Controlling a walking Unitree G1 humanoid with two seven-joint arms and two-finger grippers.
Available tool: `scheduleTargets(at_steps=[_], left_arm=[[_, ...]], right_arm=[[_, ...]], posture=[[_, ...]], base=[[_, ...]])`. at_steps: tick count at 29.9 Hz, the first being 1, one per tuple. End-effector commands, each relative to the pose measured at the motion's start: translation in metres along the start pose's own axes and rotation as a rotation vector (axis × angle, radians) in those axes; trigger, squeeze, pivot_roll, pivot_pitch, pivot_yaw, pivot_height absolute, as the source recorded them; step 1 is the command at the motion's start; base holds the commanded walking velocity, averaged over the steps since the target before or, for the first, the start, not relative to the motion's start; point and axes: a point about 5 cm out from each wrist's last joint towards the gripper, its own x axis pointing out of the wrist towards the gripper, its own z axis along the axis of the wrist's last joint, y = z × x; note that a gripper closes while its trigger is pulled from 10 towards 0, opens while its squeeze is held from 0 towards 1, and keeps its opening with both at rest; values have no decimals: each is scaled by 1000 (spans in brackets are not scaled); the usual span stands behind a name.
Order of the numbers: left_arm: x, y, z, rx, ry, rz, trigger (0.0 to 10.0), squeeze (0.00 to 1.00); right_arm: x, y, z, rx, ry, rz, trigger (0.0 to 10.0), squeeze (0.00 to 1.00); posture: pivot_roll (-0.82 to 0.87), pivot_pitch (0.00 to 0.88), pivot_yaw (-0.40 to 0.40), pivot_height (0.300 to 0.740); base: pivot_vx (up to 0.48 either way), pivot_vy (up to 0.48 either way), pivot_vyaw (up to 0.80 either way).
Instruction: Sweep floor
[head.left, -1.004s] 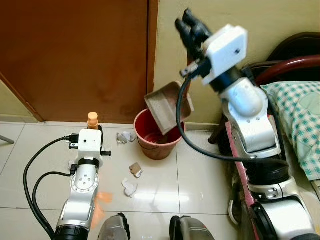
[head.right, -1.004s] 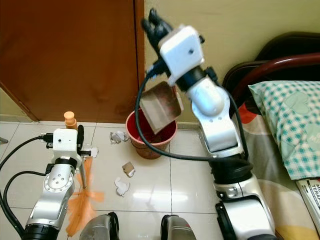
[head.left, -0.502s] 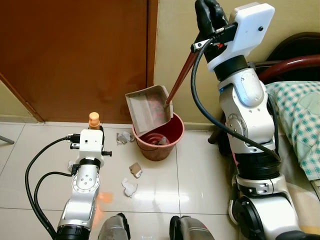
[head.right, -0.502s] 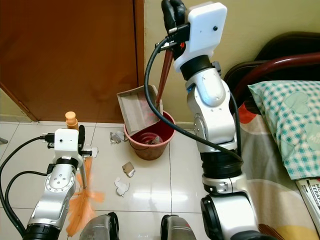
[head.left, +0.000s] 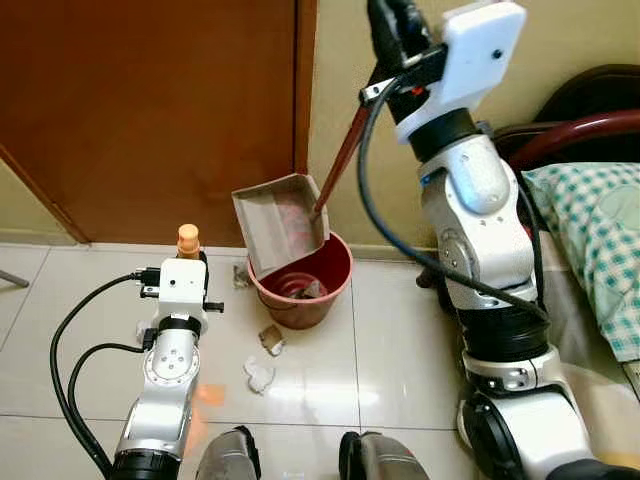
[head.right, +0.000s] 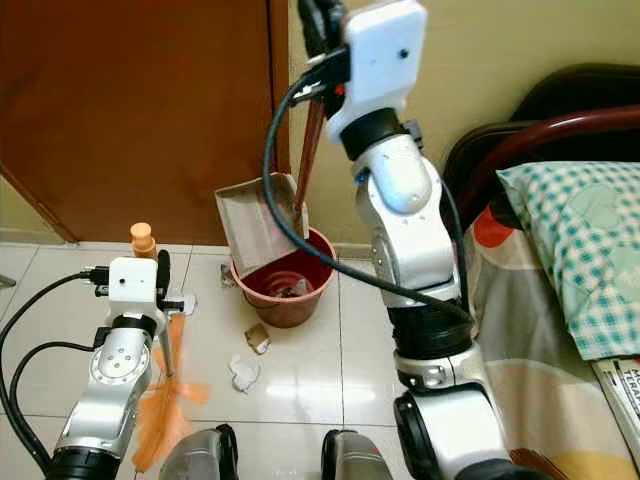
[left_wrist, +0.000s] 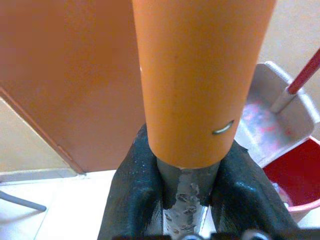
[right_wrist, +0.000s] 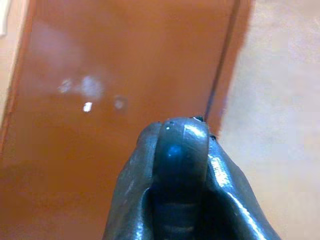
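You are looking at a room in a home, most likely a bedroom. Past the right gripper's side stands a bed (head.right: 560, 330) with a dark curved wooden frame (head.left: 580, 125) and a green checked pillow (head.right: 575, 250). Ahead of the fingers you have a brown wooden door (head.left: 150, 110) set in a plain yellowish wall (head.left: 560, 40). Below them is a glossy pale tiled floor (head.left: 400, 350), where a red bucket (head.left: 300, 290) stands among scraps of paper (head.left: 262, 375), the usual signs of household cleaning.
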Motion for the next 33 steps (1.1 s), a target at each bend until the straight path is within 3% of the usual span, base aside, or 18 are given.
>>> scheduleTargets(at_steps=[1, 7, 13, 19, 33], left_arm=[[-2, 2, -5, 4, 23, 6, 10000, 0], [-1, 1, -4, 3, 22, 0, 10000, 0], [-1, 0, -4, 0, 20, 1, 10000, 0], [0, -1, -4, -3, 19, 1, 10000, 0], [2, -2, -3, -8, 16, 3, 10000, 0]], right_arm=[[-2, 3, 12, -74, -66, 31, 10000, 0], [-18, 19, -11, -185, 16, 141, 10000, 0], [-29, 24, -22, -267, 65, 216, 10000, 0], [-34, 21, -31, -376, 119, 264, 10000, 0], [-43, 13, -51, -496, 253, 302, 10000, 0]], posture=[[-24, 125, -37, 740], [-25, 125, -36, 740], [-26, 124, -36, 740], [-34, 121, -40, 740], [-37, 120, -42, 740]], base=[[0, 0, 0], [0, 0, 0], [0, 0, 0], [0, 0, 0], [0, 0, 0]])
